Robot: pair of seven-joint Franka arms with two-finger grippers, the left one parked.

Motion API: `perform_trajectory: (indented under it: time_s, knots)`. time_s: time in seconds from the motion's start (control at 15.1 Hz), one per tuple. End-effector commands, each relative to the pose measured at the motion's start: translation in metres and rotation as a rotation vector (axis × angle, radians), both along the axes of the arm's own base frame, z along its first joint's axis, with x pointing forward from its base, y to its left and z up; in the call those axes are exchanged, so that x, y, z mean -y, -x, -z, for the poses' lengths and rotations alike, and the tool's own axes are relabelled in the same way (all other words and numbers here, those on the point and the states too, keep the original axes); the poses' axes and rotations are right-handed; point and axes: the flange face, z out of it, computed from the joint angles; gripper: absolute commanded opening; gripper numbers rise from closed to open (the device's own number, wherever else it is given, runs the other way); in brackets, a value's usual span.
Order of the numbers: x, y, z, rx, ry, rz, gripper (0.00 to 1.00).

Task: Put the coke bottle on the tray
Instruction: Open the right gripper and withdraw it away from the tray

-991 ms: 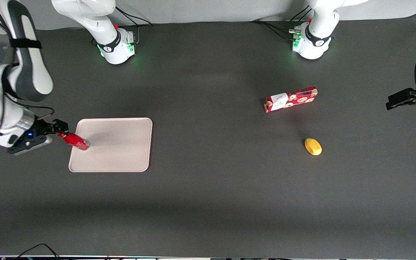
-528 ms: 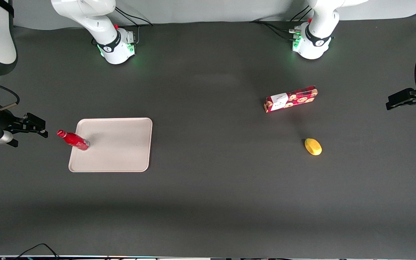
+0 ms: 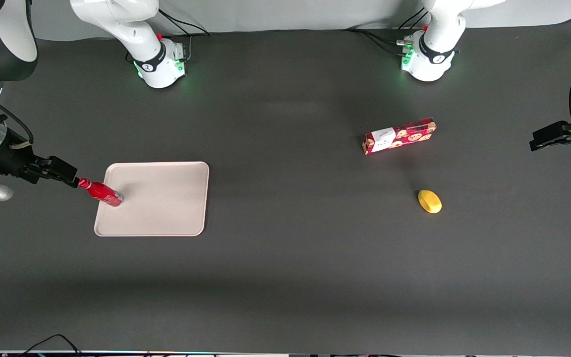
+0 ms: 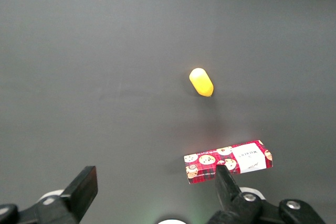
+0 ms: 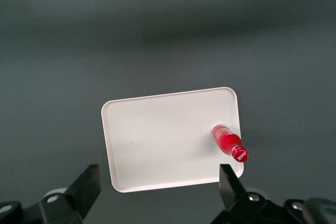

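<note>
The coke bottle (image 3: 101, 192) is small and all red. It lies on its side on the beige tray (image 3: 166, 208), close to the tray's rim at the working arm's end. My right gripper (image 3: 60, 172) is open and empty. It hangs high above the table just off that end of the tray, apart from the bottle. The right wrist view looks straight down on the tray (image 5: 157, 135) and the bottle (image 5: 229, 142), with the gripper (image 5: 159, 171) spread wide and nothing between its fingers.
A long red cookie box (image 3: 399, 135) and a yellow lemon-like object (image 3: 429, 201) lie toward the parked arm's end of the table. Both show in the left wrist view, the box (image 4: 228, 161) and the yellow object (image 4: 201, 82). The arm bases stand along the table's back edge.
My gripper let go of the bottle's cap and drew away from the tray, then came part of the way back. The bottle and tray have not moved.
</note>
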Motion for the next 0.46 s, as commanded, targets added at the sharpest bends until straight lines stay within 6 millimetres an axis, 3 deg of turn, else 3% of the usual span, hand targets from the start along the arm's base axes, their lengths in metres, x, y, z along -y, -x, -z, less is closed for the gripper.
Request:
perform_trajectory:
  time_s: [0.0,0.4]
  knots:
    - [0.0007,-0.0049,-0.0037,-0.009,0.023,-0.028,1.00]
    - [0.0069,0.0023,-0.0059,-0.048,0.022,-0.120,1.00]
